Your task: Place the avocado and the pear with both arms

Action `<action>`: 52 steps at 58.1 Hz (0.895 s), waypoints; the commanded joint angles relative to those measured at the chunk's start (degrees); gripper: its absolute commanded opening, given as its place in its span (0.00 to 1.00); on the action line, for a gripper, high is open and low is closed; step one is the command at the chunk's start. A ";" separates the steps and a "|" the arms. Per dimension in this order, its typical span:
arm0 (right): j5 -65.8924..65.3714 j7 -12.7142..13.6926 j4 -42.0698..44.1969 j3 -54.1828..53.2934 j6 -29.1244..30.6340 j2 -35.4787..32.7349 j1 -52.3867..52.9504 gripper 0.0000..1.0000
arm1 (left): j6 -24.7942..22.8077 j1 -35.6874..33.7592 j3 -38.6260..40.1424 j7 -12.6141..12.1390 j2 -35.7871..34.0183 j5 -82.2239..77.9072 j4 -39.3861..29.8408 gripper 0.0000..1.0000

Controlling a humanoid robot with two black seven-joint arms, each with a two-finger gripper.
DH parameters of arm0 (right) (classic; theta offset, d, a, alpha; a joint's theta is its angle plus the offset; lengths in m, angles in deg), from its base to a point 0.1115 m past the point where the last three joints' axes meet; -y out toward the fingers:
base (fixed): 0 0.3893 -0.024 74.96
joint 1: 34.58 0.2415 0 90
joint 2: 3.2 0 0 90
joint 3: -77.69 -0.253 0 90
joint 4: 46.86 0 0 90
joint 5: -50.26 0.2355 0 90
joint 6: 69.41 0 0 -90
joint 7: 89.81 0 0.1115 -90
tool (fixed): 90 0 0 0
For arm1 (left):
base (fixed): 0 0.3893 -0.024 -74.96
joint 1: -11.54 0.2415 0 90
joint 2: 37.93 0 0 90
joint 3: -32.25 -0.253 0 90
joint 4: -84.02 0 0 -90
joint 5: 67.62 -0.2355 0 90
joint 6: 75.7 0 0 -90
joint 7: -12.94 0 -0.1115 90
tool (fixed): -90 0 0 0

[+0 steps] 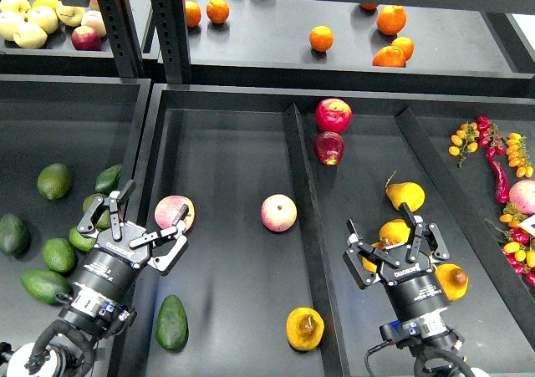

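Green avocado [171, 323] below-right of left tool [134, 226]; pear [305, 328] left of right tool [393, 239].

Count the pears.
5 pears: one at the middle tray's front; four in the right tray: one at back, two partly behind the right gripper, one right of it. More may be hidden.

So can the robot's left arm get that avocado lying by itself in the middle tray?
Probably yes. The avocado lies alone just beside the open left gripper, with nothing on top of it or between them.
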 commanded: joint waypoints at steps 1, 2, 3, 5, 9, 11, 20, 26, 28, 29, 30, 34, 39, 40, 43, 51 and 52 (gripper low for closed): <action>0.00 -0.01 0.00 0.00 0.00 0.00 -0.18 0.99 | 0.00 0.08 0.00 -0.75 0.00 0.04 -0.13 1.00; 0.00 -0.01 0.00 0.00 0.00 0.00 -0.18 0.99 | 0.00 0.08 0.00 -0.75 0.00 0.04 -0.39 1.00; 0.00 -0.01 0.00 0.00 0.00 0.00 -0.18 0.99 | 0.00 0.08 0.00 -0.75 0.00 0.12 -0.56 1.00; 0.00 -0.01 0.00 0.00 0.00 0.00 -0.18 0.99 | 0.00 0.08 -0.09 -0.84 0.00 0.13 -0.74 1.00; 0.00 -0.01 0.00 0.00 0.00 0.00 -0.27 0.99 | 0.00 0.08 0.00 -1.02 0.00 0.04 -0.57 1.00; 0.00 -0.01 0.00 0.00 0.08 0.00 -0.27 0.99 | 0.00 0.08 0.00 -1.02 0.00 0.04 -0.39 1.00; 0.00 -0.01 0.00 0.00 0.08 0.00 -0.27 0.99 | 0.00 0.26 0.00 -0.76 0.00 0.04 -0.04 1.00; 0.00 -0.01 0.00 0.00 0.00 0.00 -0.27 0.99 | 0.00 0.26 0.00 -0.58 0.00 -0.05 0.31 1.00; 0.00 0.07 0.00 0.00 0.00 0.00 -0.27 0.99 | 0.00 0.35 0.00 -0.40 0.00 -0.05 0.75 0.99; 0.00 0.07 0.00 0.00 0.00 0.00 -0.27 0.99 | 0.00 0.35 0.00 -0.40 0.00 -0.05 0.84 1.00; 0.00 -0.01 0.00 0.00 0.00 0.00 -0.27 0.99 | 0.00 0.35 0.00 -0.32 0.00 -0.05 1.01 1.00; 0.00 -0.01 0.00 0.00 0.00 0.00 -0.27 0.99 | 0.00 0.35 0.00 0.04 0.00 -0.05 1.80 0.99; 0.00 -0.01 0.00 0.09 0.00 0.00 -0.27 0.99 | 0.00 0.35 0.00 0.12 0.00 -0.05 1.98 1.00; 0.00 -0.01 0.00 0.09 0.00 0.00 -0.27 0.99 | 0.00 0.35 -0.09 0.12 0.00 -0.05 1.98 1.00; 0.00 -0.01 0.00 0.09 0.00 0.00 -0.27 0.99 | 0.00 0.35 -0.09 0.12 0.00 -0.05 1.98 0.99; 0.00 0.07 0.00 0.09 0.00 0.00 -0.27 0.99 | 0.00 0.35 -0.18 0.12 0.00 -0.05 1.81 0.99; 0.00 0.07 0.00 0.09 0.00 0.00 -0.27 0.99 | 0.00 0.35 -0.18 0.12 0.00 -0.05 1.81 1.00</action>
